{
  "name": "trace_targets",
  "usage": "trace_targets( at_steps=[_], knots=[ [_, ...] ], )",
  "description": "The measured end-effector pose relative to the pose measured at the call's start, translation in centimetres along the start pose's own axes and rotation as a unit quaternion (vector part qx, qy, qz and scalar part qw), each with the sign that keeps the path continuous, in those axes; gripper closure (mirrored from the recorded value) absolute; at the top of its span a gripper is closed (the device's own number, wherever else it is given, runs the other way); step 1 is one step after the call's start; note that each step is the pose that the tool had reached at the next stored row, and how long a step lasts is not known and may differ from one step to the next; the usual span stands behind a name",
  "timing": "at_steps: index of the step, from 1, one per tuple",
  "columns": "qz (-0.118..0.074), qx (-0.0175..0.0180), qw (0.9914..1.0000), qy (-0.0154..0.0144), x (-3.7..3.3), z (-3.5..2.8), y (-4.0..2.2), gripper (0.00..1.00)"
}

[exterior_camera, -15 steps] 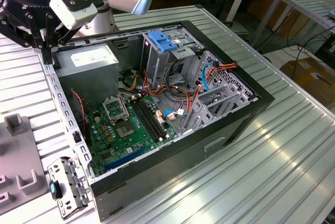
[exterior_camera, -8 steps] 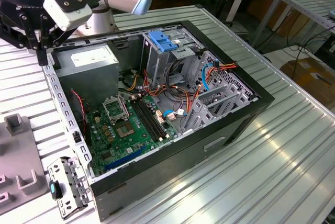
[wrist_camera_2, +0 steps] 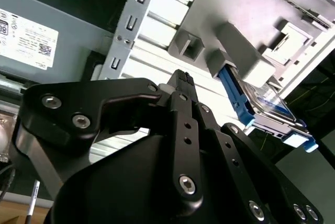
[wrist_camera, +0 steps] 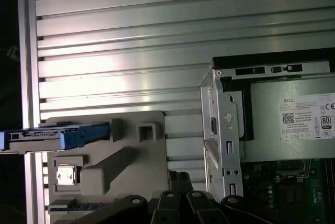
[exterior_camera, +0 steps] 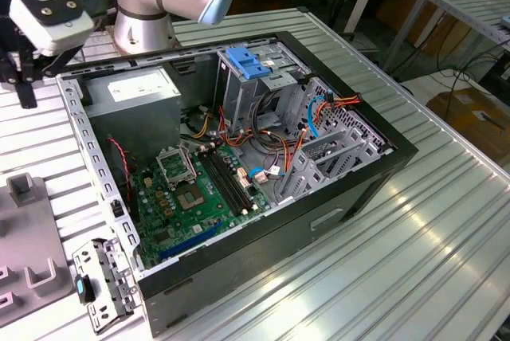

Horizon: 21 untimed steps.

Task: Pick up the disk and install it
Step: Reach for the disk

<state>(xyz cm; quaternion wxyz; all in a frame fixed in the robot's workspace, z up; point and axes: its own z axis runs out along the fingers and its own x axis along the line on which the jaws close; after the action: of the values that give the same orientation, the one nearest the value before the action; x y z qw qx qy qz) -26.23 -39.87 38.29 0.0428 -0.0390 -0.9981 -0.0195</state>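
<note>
The disk (wrist_camera_2: 260, 101), a flat silver drive with blue side rails, stands on edge in a grey plastic holder (wrist_camera_2: 238, 51) on the ribbed table. In the first wrist view the disk (wrist_camera: 52, 137) sticks out from the far end of the holder (wrist_camera: 131, 145). My gripper (wrist_camera_2: 180, 79) hangs above the table between the holder and the computer case, its black fingers pressed together with nothing between them. The gripper (wrist_camera: 178, 178) is a short way from the disk and does not touch it. The exterior view has the gripper (exterior_camera: 27, 92) at its far left, beside the case's corner.
The open computer case (exterior_camera: 382, 158) lies on its side, with a motherboard (exterior_camera: 199, 190), loose cables and a drive cage with a blue latch (exterior_camera: 245, 62). A grey power supply box (exterior_camera: 139, 86) sits in the corner nearest the gripper. A metal bracket (exterior_camera: 100, 281) lies at the front.
</note>
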Motion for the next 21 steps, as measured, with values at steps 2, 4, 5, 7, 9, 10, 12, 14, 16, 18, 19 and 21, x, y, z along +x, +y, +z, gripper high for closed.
trace_targets(
  at_steps=[2,4,5,7,9,10,12,14,16,18,19,21],
  knots=[
    [0.000,-0.0001,1.00000,-0.0014,1.61,0.20,-0.11,0.89],
    [0.000,0.0000,0.99999,-0.0038,2.62,0.32,-0.18,0.89],
    [0.000,0.0001,0.99998,-0.0059,3.15,0.41,-0.22,0.89],
    [-0.001,0.0019,0.99976,-0.0220,4.09,0.57,-0.23,0.89],
    [-0.001,0.0035,0.99954,-0.0301,4.40,0.65,-0.12,0.89],
    [-0.001,0.0037,0.99951,-0.0310,4.68,0.72,0.03,0.89],
    [-0.001,0.0038,0.99951,-0.0312,5.54,0.87,0.38,0.89],
    [-0.001,0.0038,0.99950,-0.0312,6.51,1.01,0.63,0.89],
    [-0.001,0.0039,0.99951,-0.0312,7.49,1.14,0.86,0.89],
    [-0.001,0.0039,0.99951,-0.0312,8.64,1.33,1.17,0.89],
    [-0.001,0.0039,0.99951,-0.0311,9.12,1.41,1.24,0.89],
    [-0.001,0.0039,0.99952,-0.0308,10.32,1.61,1.39,0.89]
  ],
)
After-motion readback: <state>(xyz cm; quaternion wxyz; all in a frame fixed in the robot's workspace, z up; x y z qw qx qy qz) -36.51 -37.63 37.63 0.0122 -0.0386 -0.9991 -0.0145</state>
